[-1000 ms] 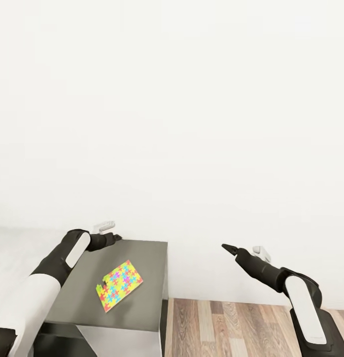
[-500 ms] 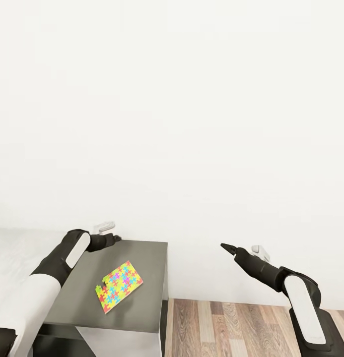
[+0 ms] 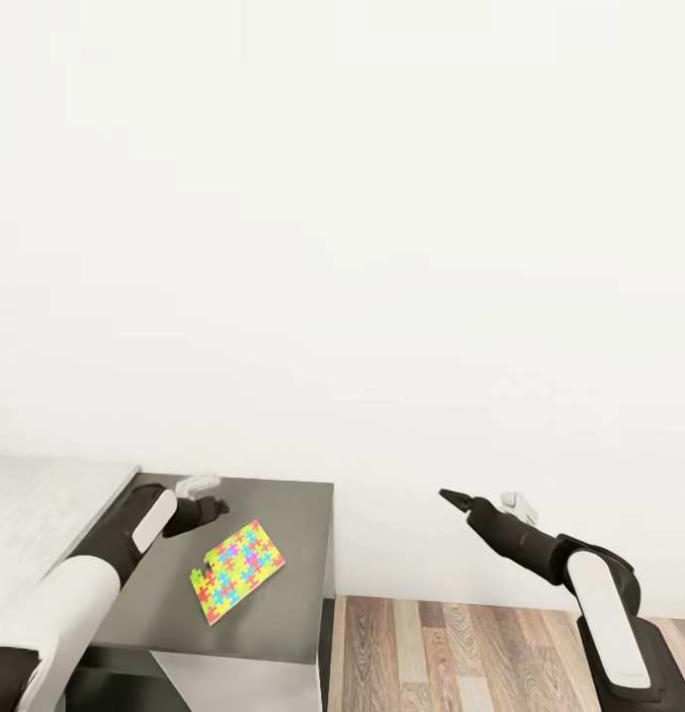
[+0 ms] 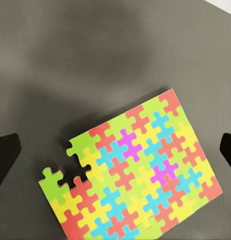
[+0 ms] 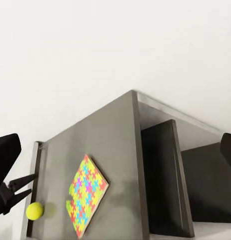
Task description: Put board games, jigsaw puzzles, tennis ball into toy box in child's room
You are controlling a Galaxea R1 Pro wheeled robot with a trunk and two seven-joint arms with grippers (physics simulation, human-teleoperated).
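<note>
The left pincer (image 3: 206,496) hangs spread wide and empty above the jigsaw puzzle (image 3: 237,571), which lies flat on the dark counter (image 3: 293,514). Thin, stiff and light, it probably needs an edge grip. The right pincer (image 3: 447,494) hangs empty over the floor; its gap I cannot tell.

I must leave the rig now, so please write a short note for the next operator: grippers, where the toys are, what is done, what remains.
Left gripper: open, empty, above the jigsaw puzzle.
Right gripper: held out over the wood floor, carrying nothing; open or shut cannot be told.
The puzzle lies flat on the dark grey unit. A tennis ball lies at that top's edge.
Done: nothing confirmed.
Left: grasp the puzzle, then the ball, and find the toy box.
</note>
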